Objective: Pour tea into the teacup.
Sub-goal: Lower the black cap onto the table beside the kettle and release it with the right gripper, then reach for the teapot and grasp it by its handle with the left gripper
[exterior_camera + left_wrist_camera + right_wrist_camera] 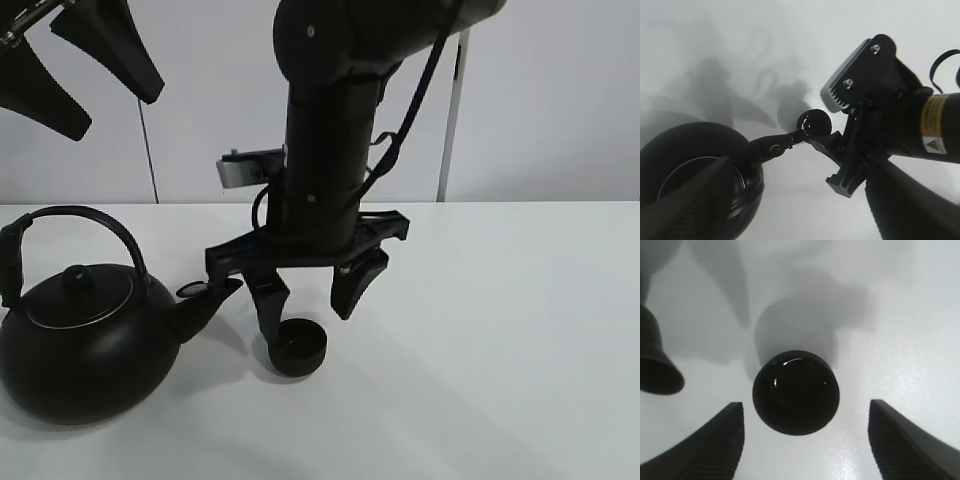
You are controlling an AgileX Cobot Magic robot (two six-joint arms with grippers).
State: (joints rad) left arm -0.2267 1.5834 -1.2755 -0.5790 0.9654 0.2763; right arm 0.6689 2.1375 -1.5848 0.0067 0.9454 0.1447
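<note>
The teacup (297, 347) is a small, low, matte-black cup standing on the white table just right of the kettle's spout (205, 305). My right gripper (312, 300) is open and hangs right over the cup, with one finger on each side and neither touching it. In the right wrist view the teacup (796, 392) sits between the fingers (705, 440), empty gaps on both sides. The big black kettle (80, 340) stands at the left. My left gripper (112, 110) is open and empty, high above the kettle. The left wrist view shows the kettle (695, 175) and the teacup (814, 122).
The white table (500, 350) stretches to the right and front. A white wall stands behind it. The right arm's thick black column (325, 150) rises at the middle, with its cable at its side.
</note>
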